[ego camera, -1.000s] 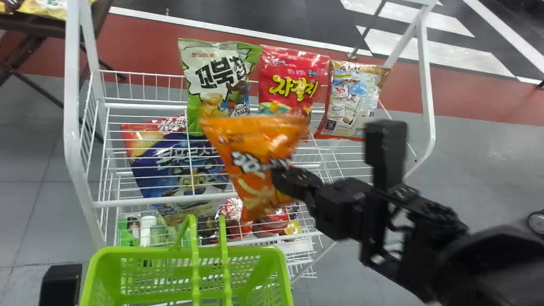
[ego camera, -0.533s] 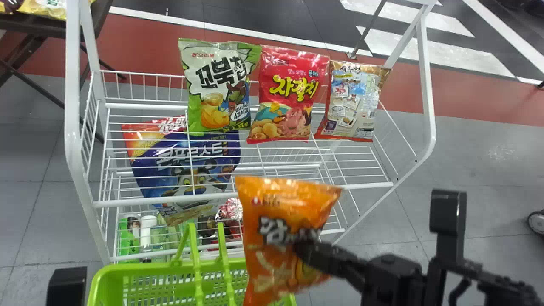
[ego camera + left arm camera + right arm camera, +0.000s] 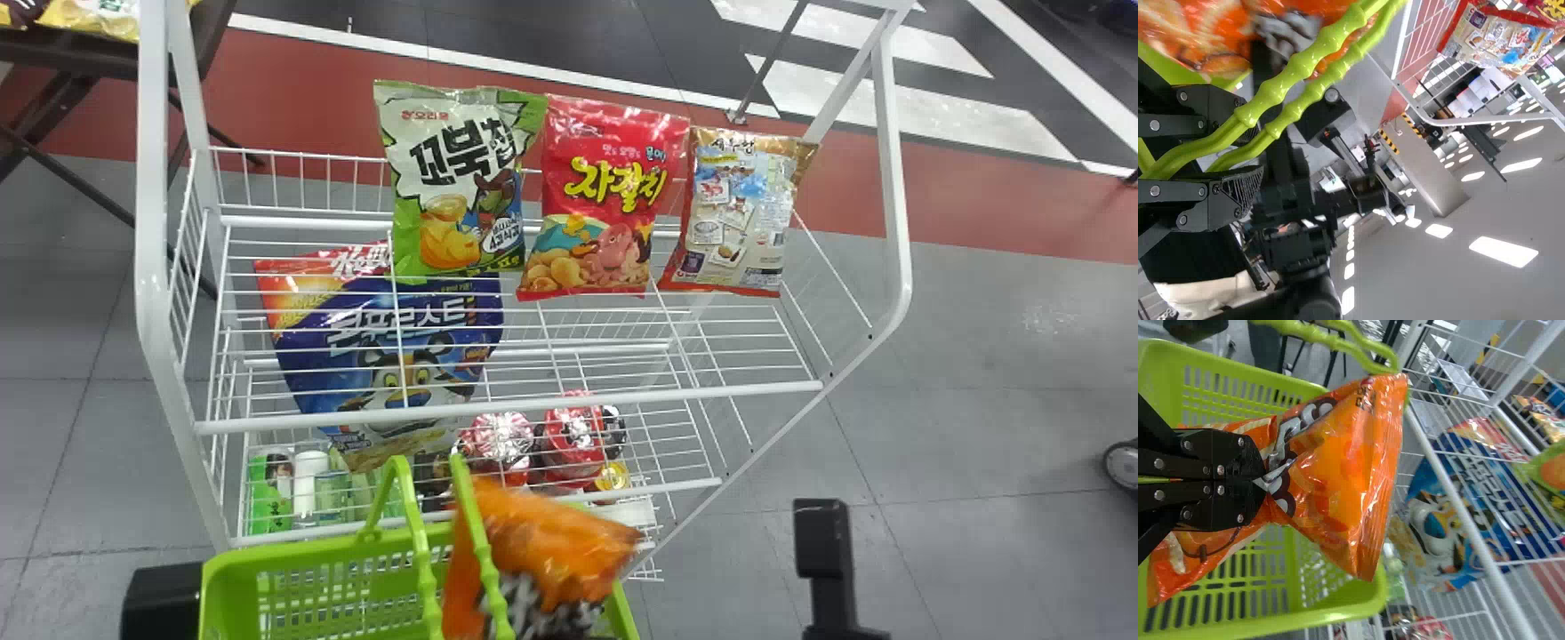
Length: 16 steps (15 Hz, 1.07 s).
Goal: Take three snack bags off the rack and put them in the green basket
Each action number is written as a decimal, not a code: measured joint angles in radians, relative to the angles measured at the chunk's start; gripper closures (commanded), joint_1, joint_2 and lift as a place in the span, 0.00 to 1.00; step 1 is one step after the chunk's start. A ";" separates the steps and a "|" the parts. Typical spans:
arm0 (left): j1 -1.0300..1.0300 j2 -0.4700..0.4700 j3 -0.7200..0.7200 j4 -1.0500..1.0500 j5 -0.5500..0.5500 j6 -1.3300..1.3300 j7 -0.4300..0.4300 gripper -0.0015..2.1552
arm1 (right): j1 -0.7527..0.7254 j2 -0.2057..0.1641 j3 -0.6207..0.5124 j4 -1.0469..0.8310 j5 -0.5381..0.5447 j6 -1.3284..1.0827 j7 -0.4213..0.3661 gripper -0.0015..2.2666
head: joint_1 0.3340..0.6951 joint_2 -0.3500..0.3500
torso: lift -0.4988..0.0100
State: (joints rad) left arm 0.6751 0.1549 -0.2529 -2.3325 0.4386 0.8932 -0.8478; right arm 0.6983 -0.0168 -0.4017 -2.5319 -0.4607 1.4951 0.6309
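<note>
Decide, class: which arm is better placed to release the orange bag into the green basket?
Right, most likely: the right gripper pinches the orange bag over the green basket, while the left gripper grips its handles.

Orange snack bag [image 3: 553,535], shiny & creased, pinched tight mid-bag over the open green basket [image 3: 311,544], one raised handle [image 3: 483,553] crossing in front. Green/wht bag [image 3: 449,169], red bag [image 3: 609,187] & brown-edged bag [image 3: 733,213] in a row at back of wht wire rack's [image 3: 711,394] upper shelf; bigger blue bag [image 3: 378,360] tilted on lower level, L side
</note>
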 measured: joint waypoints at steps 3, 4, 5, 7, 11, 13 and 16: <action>0.015 0.000 0.000 -0.014 -0.007 -0.004 -0.002 0.43 | -0.017 -0.026 0.044 0.053 0.004 0.035 0.001 0.00 | 1.00 0.00 | 0.94; 0.018 0.000 0.000 -0.018 -0.008 -0.005 -0.002 0.43 | -0.018 -0.030 0.044 0.055 0.007 0.035 0.001 0.00 | 1.00 0.00 | 0.94; 0.021 0.001 0.000 -0.021 -0.008 -0.006 -0.003 0.43 | -0.018 -0.031 0.033 0.050 0.008 0.034 0.002 0.00 | 1.00 0.00 | 0.94; 0.028 0.003 0.002 -0.028 -0.009 -0.007 -0.005 0.43 | -0.017 -0.029 -0.007 0.028 -0.008 0.041 0.012 0.03 | 1.00 0.00 | 0.94; 0.035 0.008 0.002 -0.035 -0.011 -0.009 -0.005 0.43 | -0.033 -0.014 -0.084 -0.002 -0.038 0.017 0.018 0.03 | 1.00 0.00 | 0.94; 0.037 0.012 -0.004 -0.039 -0.016 -0.017 -0.005 0.43 | -0.060 0.010 -0.091 0.011 -0.013 -0.150 0.005 0.03 | 1.00 0.00 | 0.94; 0.035 0.019 -0.018 -0.044 -0.024 -0.017 -0.003 0.43 | -0.130 0.015 -0.017 0.075 0.113 -0.495 -0.068 0.03 | 1.00 0.00 | 0.94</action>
State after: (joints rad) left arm 0.7104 0.1743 -0.2711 -2.3768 0.4142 0.8765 -0.8509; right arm 0.5680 -0.0018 -0.4183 -2.4568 -0.3476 0.9998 0.5629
